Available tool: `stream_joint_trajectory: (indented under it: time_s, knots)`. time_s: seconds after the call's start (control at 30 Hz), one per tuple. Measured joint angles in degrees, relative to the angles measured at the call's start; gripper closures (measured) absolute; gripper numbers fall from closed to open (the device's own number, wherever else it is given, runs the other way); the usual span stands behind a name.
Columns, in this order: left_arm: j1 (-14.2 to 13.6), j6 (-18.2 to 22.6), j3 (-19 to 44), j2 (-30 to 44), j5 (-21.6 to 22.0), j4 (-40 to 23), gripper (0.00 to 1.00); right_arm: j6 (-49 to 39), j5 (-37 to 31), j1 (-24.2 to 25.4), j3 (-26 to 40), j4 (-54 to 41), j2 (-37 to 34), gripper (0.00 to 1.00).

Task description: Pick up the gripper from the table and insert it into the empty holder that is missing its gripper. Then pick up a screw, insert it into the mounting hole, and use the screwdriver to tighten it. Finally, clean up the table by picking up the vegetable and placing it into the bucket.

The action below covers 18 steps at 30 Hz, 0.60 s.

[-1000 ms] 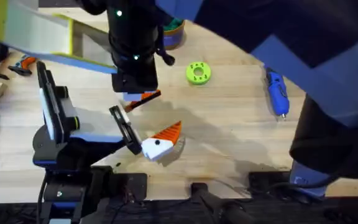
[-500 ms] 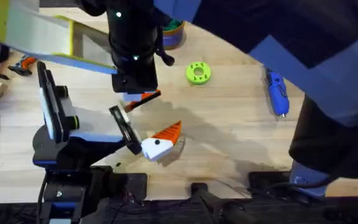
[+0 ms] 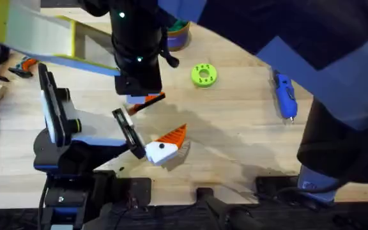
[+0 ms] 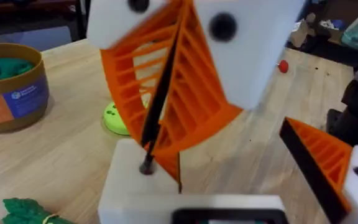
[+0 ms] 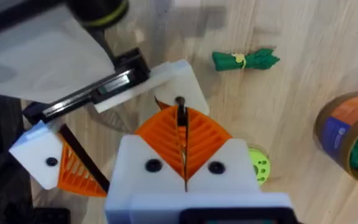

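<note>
The right gripper [image 5: 182, 140] had its orange pads pressed together, holding a small black screw, directly over the white holder [image 5: 166, 81]. The left gripper was open, holding nothing. The bucket [image 5: 347, 134] held teal material; the vegetable [image 5: 244, 60] lay on the table [image 5: 278, 25] near it.

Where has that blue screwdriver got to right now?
The screwdriver lies on the table's right side in the overhead view, to the right of the lime-green disc, with nothing gripping it.
</note>
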State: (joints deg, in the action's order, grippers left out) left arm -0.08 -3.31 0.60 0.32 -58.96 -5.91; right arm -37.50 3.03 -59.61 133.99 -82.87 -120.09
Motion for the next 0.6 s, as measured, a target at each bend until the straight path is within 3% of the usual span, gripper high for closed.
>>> stream_joint_trajectory:
  time_s: [0.6]
  knots:
    - [0.0,-0.2,0.0,0.0,0.0,0.0,0.015,0.9,1.3,0.0,0.0,0.1,-0.2,0.995]
